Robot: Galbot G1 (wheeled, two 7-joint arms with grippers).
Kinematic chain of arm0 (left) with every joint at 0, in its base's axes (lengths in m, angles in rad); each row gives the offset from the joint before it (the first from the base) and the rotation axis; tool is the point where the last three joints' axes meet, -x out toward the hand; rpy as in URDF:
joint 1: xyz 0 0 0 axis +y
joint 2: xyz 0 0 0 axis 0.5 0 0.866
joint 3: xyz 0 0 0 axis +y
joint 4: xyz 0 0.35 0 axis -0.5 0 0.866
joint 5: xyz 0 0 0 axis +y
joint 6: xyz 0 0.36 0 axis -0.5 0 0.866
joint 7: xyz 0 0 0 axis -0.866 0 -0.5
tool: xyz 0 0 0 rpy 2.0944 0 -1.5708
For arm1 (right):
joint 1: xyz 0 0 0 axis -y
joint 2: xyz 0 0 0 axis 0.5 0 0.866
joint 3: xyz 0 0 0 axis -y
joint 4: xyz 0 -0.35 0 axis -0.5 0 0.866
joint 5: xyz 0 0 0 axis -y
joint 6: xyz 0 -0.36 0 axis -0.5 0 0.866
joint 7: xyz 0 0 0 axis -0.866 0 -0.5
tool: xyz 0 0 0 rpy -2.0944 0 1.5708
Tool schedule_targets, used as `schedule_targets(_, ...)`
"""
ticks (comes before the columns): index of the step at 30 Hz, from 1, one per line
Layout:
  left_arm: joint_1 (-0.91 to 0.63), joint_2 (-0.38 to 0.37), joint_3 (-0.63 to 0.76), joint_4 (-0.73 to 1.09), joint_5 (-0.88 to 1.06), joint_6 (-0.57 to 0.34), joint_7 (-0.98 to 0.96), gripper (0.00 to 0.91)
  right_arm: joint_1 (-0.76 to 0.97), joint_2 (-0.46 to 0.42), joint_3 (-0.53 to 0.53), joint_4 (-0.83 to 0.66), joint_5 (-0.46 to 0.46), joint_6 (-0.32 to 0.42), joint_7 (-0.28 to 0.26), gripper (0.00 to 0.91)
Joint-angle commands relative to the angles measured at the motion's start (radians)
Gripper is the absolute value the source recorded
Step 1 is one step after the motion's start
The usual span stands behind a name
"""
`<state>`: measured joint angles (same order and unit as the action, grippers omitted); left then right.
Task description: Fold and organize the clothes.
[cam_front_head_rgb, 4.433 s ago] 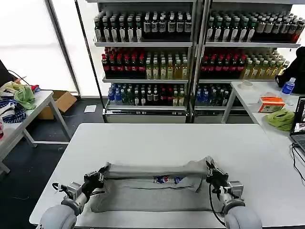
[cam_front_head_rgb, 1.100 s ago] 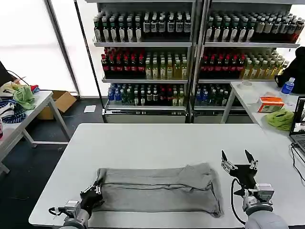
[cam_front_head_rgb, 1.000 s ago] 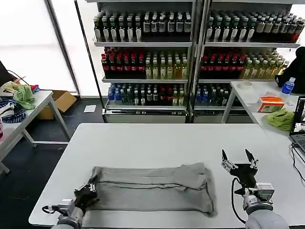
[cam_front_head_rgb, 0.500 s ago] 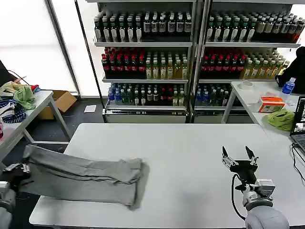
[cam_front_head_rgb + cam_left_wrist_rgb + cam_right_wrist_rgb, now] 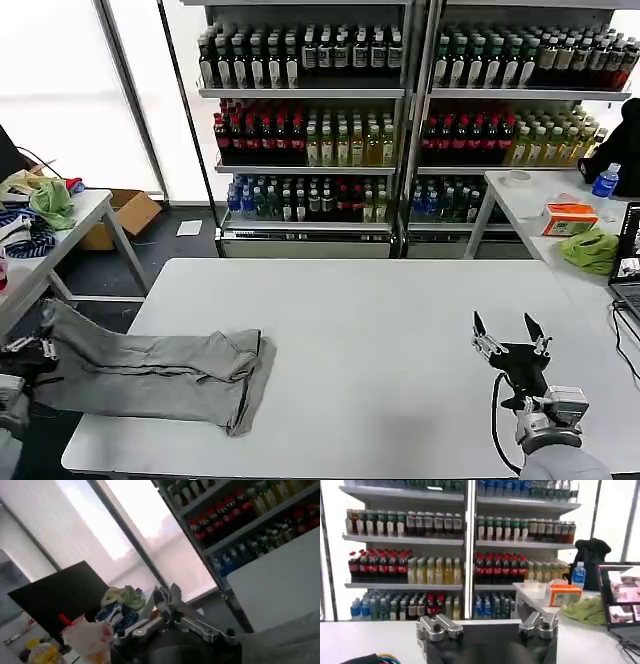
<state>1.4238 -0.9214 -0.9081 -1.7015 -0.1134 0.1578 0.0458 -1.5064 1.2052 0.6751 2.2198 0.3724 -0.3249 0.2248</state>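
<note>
Here the folded grey shirt (image 5: 160, 368) lies at the lower left of the head view, part of it on the white table (image 5: 400, 330) and part hanging past the table's left edge; its free end sits bunched on the table left of its centre, while the other end stretches out toward the frame's left border. The left gripper (image 5: 28, 352) is at that far left edge, closed on the shirt's outer end, which is why the cloth is drawn taut and off the table rather than lying flat; the hold looks meant to carry the finished fold aside, though that is only a judgement. In the left wrist view the left gripper's metal parts (image 5: 172, 622) point past a side table (image 5: 85, 210) with a heap of other cloths (image 5: 120, 605) on it, so that heap may be where the shirt is headed.

The right gripper (image 5: 510, 340) hovers over the bare table at the lower right of the head view, fingers spread wide and holding nothing; it appears to wait clear of the work. The right wrist view shows its two fingertips (image 5: 436, 626) well apart, with drink shelves (image 5: 445, 560) behind.
</note>
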Motion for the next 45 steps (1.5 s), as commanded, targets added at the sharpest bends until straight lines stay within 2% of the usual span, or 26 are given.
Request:
schedule_targets(1,-0.017,-0.136,0.24,-0.117,0.061,0.039,-0.008,0.0,-0.052,0.023,0.019,0.033,-0.01,0.002,0.001,0.907)
schedule_targets(12,-0.009,-0.2,0.39,-0.206,0.098,0.089,-0.021,0.0,-0.089,0.048,0.019,0.059,-0.031,0.007,0.002,0.907)
schedule_targets(23,-0.029,-0.195,0.538,-0.327,0.103,0.17,-0.032,0.0,-0.119,0.064,0.018,0.054,-0.05,0.021,0.003,0.907)
schedule_targets(31,-0.044,-0.165,0.585,-0.308,0.098,0.191,-0.023,0.0,-0.118,0.072,0.013,0.044,-0.056,0.023,0.003,0.907)
schedule_targets(39,-0.053,-0.185,0.607,-0.263,0.091,0.185,-0.015,0.01,-0.114,0.082,-0.004,0.029,-0.069,0.027,0.002,0.907)
schedule_targets(40,-0.054,-0.187,0.607,-0.257,0.088,0.184,-0.016,0.836,-0.114,0.082,-0.006,0.028,-0.071,0.027,0.002,0.907)
schedule_targets(41,-0.056,-0.189,0.607,-0.251,0.078,0.184,-0.02,0.907,-0.113,0.083,-0.007,0.027,-0.073,0.028,0.002,0.907)
schedule_targets(45,-0.061,-0.209,0.615,-0.23,0.019,0.168,-0.039,0.907,-0.111,0.083,-0.012,0.021,-0.077,0.03,0.002,0.907)
